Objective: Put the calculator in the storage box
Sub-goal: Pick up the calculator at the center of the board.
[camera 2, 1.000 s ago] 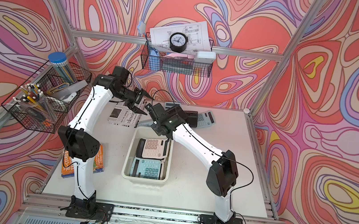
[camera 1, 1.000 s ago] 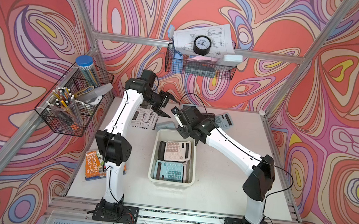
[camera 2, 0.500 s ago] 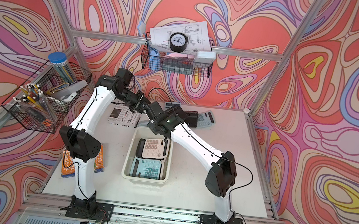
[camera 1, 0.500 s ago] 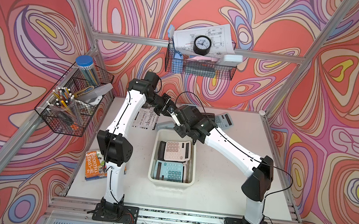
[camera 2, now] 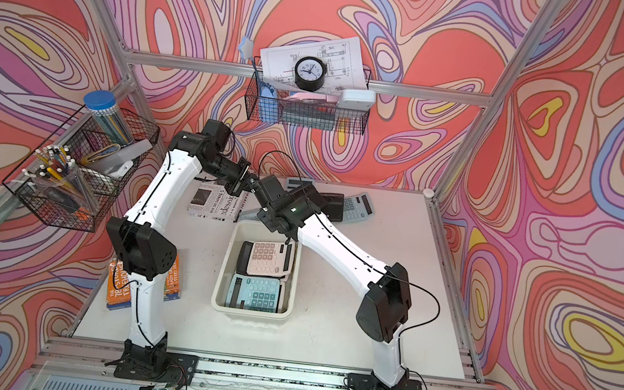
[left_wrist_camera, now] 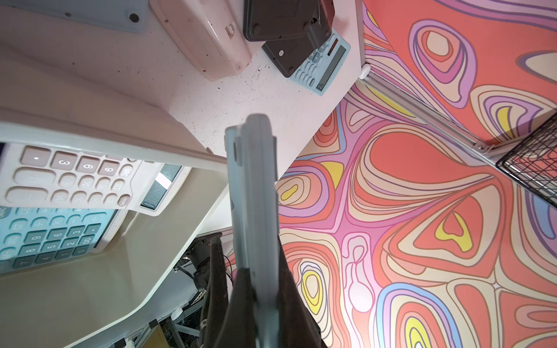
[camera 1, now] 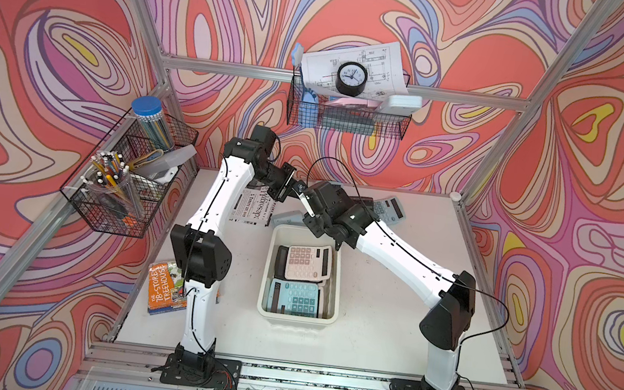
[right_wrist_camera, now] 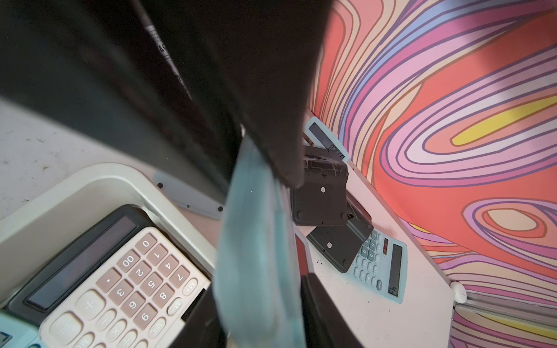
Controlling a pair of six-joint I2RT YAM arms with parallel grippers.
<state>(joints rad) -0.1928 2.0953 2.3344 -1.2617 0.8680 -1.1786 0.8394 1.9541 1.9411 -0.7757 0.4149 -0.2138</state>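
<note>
Hanging with its black fingers closed on a thin light-blue calculator, seen edge-on between them, the left gripper (left_wrist_camera: pixel 249 129) sits in the air just beyond the far end of the storage box (camera 1: pixel 297 317). It is very near the right gripper (right_wrist_camera: pixel 254 192), whose black fingers show in the right wrist view with the same calculator between them as one blurred teal slab. Below the pair, a grey-blue calculator (camera 1: pixel 286 215) lies face down on the tabletop (camera 1: pixel 386 334), just beside the box's far rim and partly hidden by the right wrist. It is apart from both claws and is not the one for the task, which is already in the grippers. Further out, toward the far right corner of the tabletop, a light-blue calculator (camera 1: pixel 391 210) lies face up with black calculators (camera 1: pixel 362 202) heaped partly on it, well apart from the claws. Inside the box a pink calculator (camera 1: pixel 306 262) and a teal calculator (camera 1: pixel 295 298) already lie flat. Any of these should handle as a light, stiff, flat plastic slab with a smooth shell that is likely slippery, and the keys and display are best spared from pinching. Lying flat, the grey-blue one offers little to pinch from above. Were it wanted, my judgement would be to take it across its short width at the long edges, or to tip up one end first, with the jaws spread before descending.
</note>
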